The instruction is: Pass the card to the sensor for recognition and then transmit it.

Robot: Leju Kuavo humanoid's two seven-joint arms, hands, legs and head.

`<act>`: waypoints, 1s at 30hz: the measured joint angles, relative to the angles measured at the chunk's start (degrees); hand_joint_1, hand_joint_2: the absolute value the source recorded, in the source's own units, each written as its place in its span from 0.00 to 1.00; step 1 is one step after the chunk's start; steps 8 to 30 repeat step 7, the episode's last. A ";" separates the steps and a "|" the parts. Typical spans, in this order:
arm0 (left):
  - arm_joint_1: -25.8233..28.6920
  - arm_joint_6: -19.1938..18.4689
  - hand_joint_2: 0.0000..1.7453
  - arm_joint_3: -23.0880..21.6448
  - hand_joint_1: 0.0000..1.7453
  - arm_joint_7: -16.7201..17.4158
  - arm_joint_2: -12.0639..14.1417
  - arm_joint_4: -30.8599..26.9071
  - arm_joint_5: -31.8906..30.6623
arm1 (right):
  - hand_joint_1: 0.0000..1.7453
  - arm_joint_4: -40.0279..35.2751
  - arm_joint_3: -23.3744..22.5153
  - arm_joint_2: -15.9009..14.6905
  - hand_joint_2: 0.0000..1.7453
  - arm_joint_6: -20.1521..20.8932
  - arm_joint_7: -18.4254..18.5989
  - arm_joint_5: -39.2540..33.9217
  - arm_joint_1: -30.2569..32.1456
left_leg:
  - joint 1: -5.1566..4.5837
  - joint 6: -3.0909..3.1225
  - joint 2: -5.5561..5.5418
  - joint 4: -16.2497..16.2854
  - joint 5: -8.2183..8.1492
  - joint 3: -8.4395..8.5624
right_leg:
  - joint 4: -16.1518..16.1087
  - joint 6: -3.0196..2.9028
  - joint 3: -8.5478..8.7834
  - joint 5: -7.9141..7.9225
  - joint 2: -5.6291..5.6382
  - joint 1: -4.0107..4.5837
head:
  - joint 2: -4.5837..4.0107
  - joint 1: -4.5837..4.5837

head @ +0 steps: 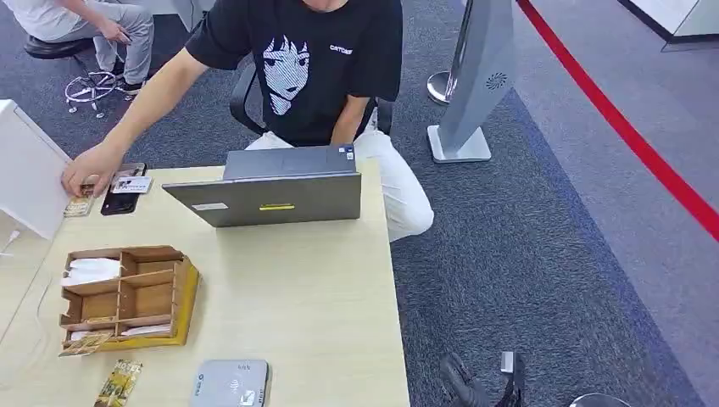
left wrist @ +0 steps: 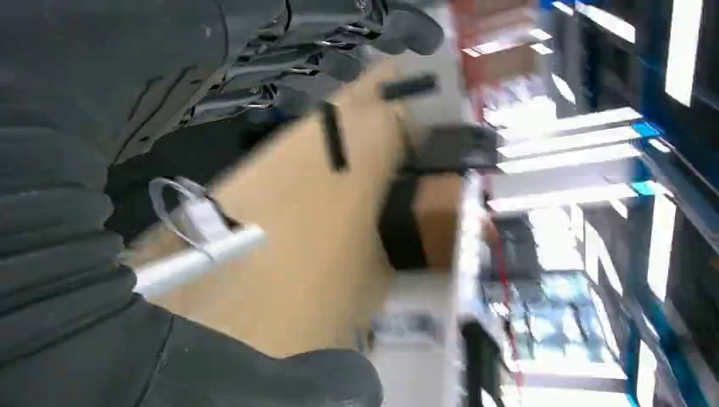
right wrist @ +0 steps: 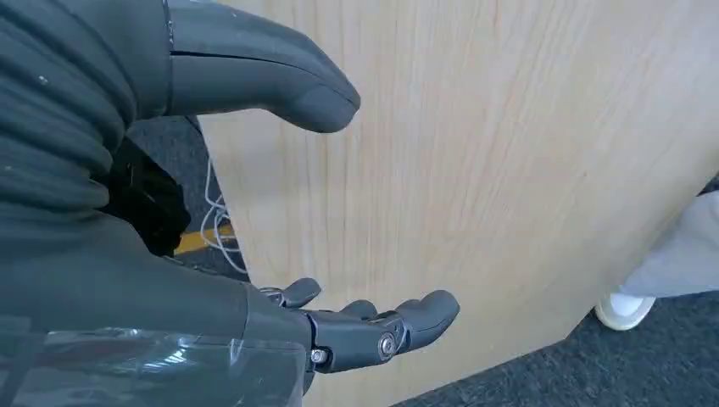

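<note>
Right wrist view: the right hand (right wrist: 280, 212) is seen spread and empty, thumb well apart from the darker fingers (right wrist: 398, 326), held beside the pale wooden side of the table (right wrist: 509, 170). Left wrist view is blurred; the left hand (left wrist: 280, 64) is seen with fingers (left wrist: 373, 25) partly curled, and nothing can be made out in them; whether they are spread or closed cannot be told.

Head view: a grey sensor pad (head: 231, 383) lies at the near edge of the table, with a yellowish packet (head: 119, 383) just to its left. A wooden compartment box (head: 127, 297) stands on the left side, white items in its slots. A card (head: 131, 184) is seen at the far left corner, lying on a dark phone (head: 121, 197), beside a person's hand (head: 89, 172). A grey laptop (head: 271, 191) stands open at the far edge, before the seated person (head: 305, 59).
</note>
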 joint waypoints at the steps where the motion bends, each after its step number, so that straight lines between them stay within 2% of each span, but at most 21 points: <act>1: 0.08 3.55 1.00 1.48 0.00 0.31 -1.19 2.09 0.95 | 0.00 0.04 0.00 0.00 1.00 0.31 0.00 -0.18 -0.13 | 0.00 0.00 -0.01 0.00 0.00 -0.01 | 0.00 0.00 0.01 0.00 -0.01 0.00 | 0.00 0.00; 4: 0.59 12.64 1.00 3.24 0.00 0.77 -3.81 8.63 3.09 | 0.00 0.35 0.09 0.00 1.00 0.96 -0.09 -0.68 -0.90 | 0.01 0.00 -0.04 0.00 0.01 -0.02 | 0.00 0.00 0.03 -0.01 -0.07 0.00 | 0.00 0.02; 6: 0.80 15.83 1.00 3.29 0.00 2.15 -4.81 13.48 3.92 | 0.00 0.81 0.35 0.00 1.00 1.07 -0.57 -0.68 -1.58 | 0.00 0.00 -0.04 0.00 0.00 -0.01 | 0.00 0.00 0.05 0.00 -0.07 0.00 | 0.00 0.02; 7: 0.82 16.13 1.00 3.29 0.00 3.72 -5.21 15.47 4.51 | 0.00 1.07 0.53 0.00 1.00 1.09 -0.65 -0.68 -1.93 | -0.01 0.01 -0.05 0.00 0.00 -0.01 | 0.00 0.01 0.06 0.00 -0.08 -0.01 | 0.00 0.02; 30: 0.82 16.13 1.00 3.29 0.00 3.72 -5.21 15.47 4.51 | 0.00 1.07 0.53 0.00 1.00 1.09 -0.65 -0.68 -1.93 | -0.01 0.01 -0.05 0.00 0.00 -0.01 | 0.00 0.01 0.06 0.00 -0.08 -0.01 | 0.00 0.02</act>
